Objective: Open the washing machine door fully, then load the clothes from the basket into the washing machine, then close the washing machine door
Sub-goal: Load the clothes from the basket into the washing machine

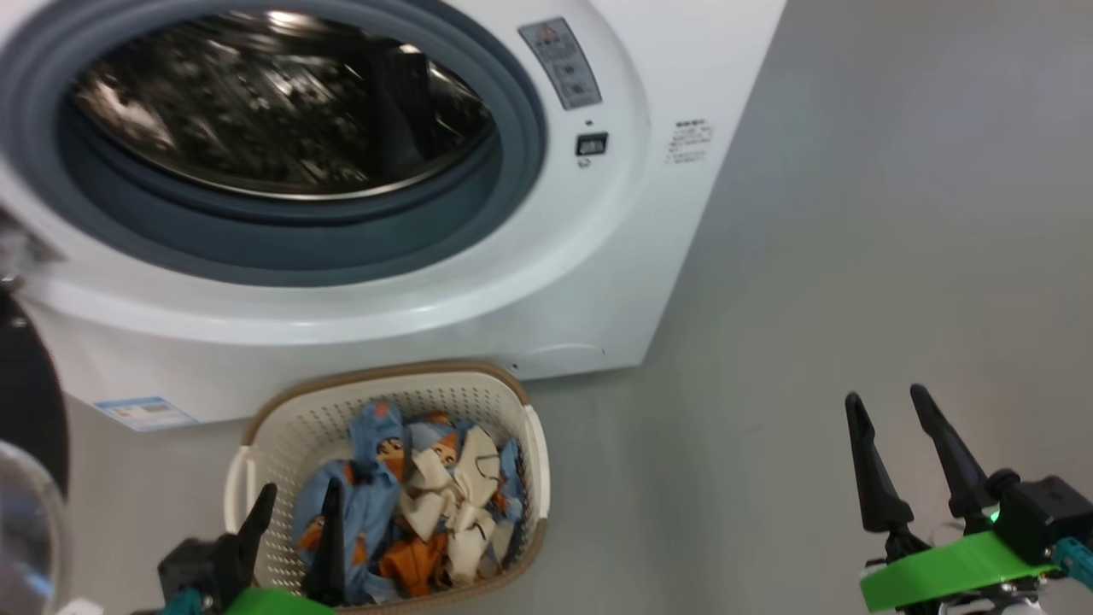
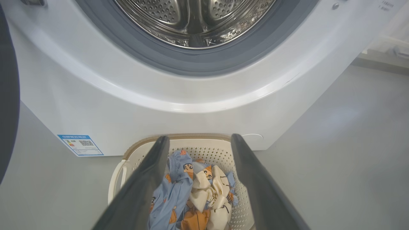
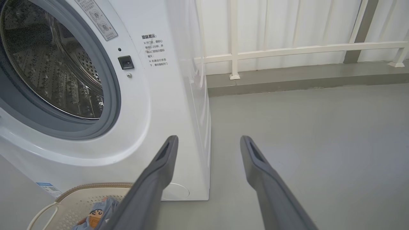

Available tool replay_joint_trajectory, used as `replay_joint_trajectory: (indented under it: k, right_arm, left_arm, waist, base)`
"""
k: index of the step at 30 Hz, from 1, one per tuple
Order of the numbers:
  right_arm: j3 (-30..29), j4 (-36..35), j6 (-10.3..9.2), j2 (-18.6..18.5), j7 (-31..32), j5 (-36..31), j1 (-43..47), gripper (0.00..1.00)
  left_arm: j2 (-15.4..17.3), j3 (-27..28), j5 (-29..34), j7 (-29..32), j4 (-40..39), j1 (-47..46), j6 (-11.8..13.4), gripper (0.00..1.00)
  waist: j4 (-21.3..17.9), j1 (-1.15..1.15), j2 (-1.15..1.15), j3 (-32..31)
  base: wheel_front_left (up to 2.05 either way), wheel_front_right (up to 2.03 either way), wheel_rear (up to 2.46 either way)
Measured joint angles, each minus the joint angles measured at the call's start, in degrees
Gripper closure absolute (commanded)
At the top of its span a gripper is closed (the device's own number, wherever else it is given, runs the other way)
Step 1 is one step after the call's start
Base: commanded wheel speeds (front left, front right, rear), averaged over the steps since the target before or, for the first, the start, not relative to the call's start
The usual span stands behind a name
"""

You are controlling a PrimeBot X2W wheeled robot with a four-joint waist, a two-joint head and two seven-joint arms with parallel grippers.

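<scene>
The washing machine (image 1: 598,282) stands on the grey floor (image 1: 854,213) with its steel drum (image 1: 273,111) exposed. The washing machine door (image 1: 26,401) is swung wide to the robot's left. The basket (image 1: 523,410) sits on the floor just in front of the machine, below the opening, with the clothes (image 1: 427,495) heaped inside. The left fingers (image 1: 329,547) hover spread wide above the basket's near side, gripping nothing. The right fingers (image 1: 871,478) are also spread and empty, over bare floor well to the basket's right.
</scene>
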Motion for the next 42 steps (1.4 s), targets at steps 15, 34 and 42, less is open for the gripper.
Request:
replay_joint_trajectory:
  k: [15, 34, 42]
  right_arm:
    - [3.19, -1.57, 0.00, 1.70, -0.01, 0.24, -8.20, 0.00]
    - [5.24, -3.46, 0.00, 2.33, -0.25, 0.25, -13.75, 0.00]
    - [5.27, -4.22, 0.00, 2.42, -0.30, 0.25, -14.95, 0.00]
  left_arm:
    - [3.82, 0.44, -2.40, 8.38, 15.44, -14.04, -1.51, 0.00]
    - [7.19, 1.16, -2.42, 7.06, 38.17, -30.05, -1.65, 0.00]
    - [9.02, 0.56, -1.29, 4.71, 44.52, -35.01, 0.99, 0.00]
  waist:
    - [-5.92, 0.00, 0.00, 12.26]
    - [-11.24, 0.00, 0.00, 25.57]
    - [-11.37, 0.00, 0.00, 27.30]
  base:
    - [0.00, 0.00, 0.00]
    - [0.00, 0.00, 0.00]
    - [0.00, 0.00, 0.00]
